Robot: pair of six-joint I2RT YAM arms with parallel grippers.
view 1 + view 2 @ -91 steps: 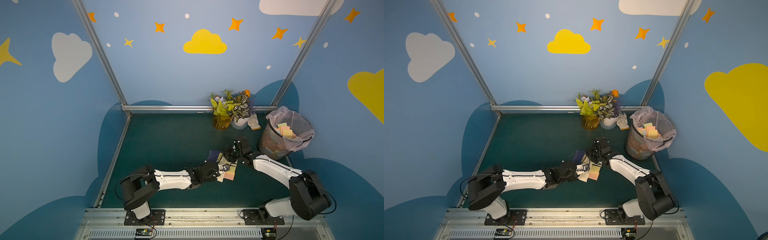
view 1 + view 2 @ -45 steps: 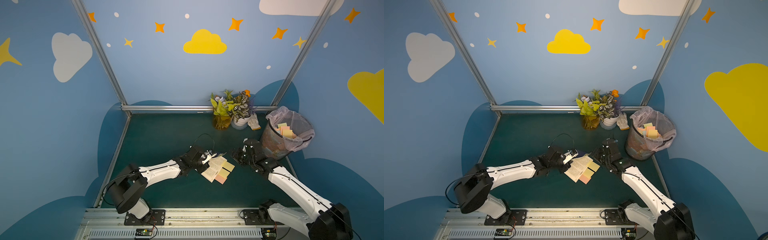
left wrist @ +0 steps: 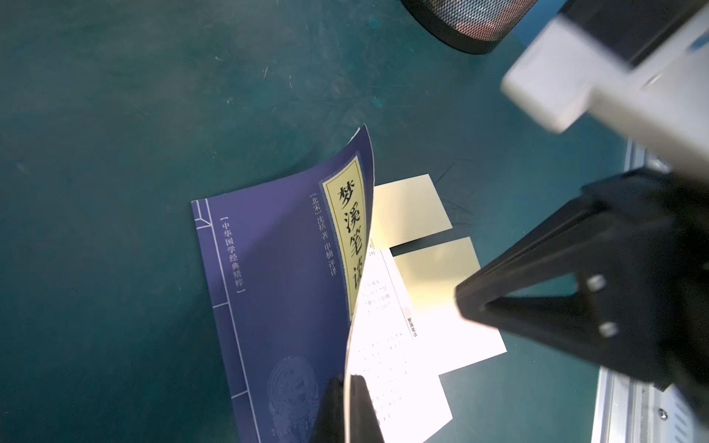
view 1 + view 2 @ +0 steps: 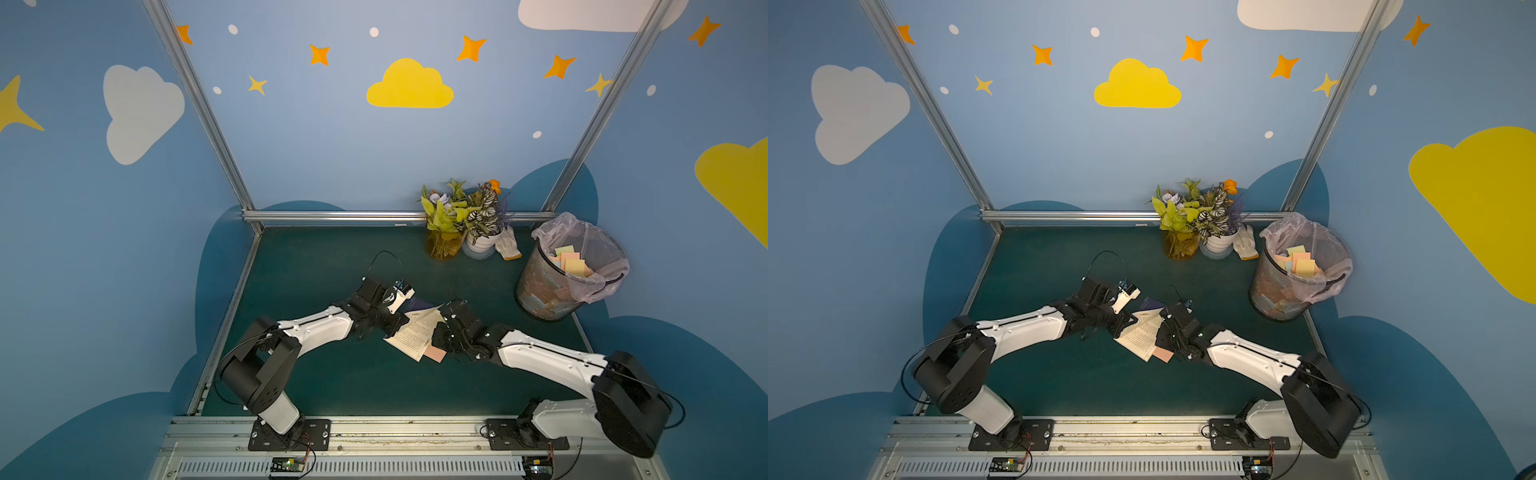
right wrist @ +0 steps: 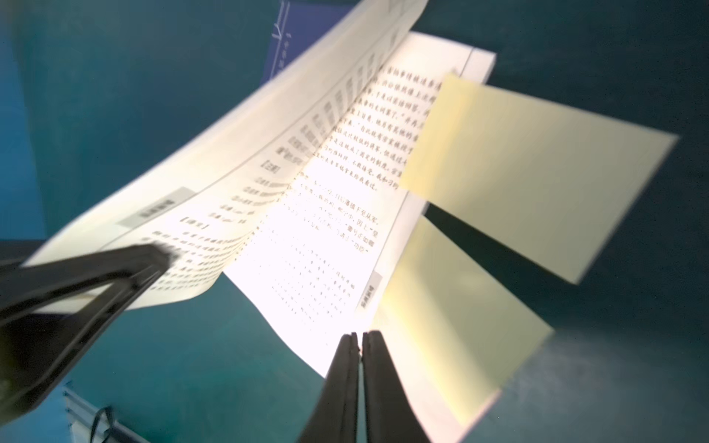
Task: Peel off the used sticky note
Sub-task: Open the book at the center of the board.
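Note:
A blue-covered book (image 4: 411,338) lies open on the green table, seen in both top views (image 4: 1138,337). My left gripper (image 3: 347,383) is shut on the cover (image 3: 276,287) and holds it and some front pages raised. Two pale yellow sticky notes (image 5: 537,161) (image 5: 452,314) stick out from the open page's edge. My right gripper (image 5: 360,337) is shut, its tips over the page right beside the nearer note. Nothing shows between its jaws. In a top view a pink note (image 4: 435,354) pokes out below the right gripper (image 4: 435,337).
A mesh waste bin (image 4: 540,291) with a plastic liner and discarded notes stands at the back right. Two potted plants (image 4: 461,220) and a white glove (image 4: 508,245) sit along the back rail. Metal frame rails edge the table at the left and the back.
The left gripper has shut on the cover and held it, moving back and left. The right gripper drew off toward the bin, then came back onto the page and shut.

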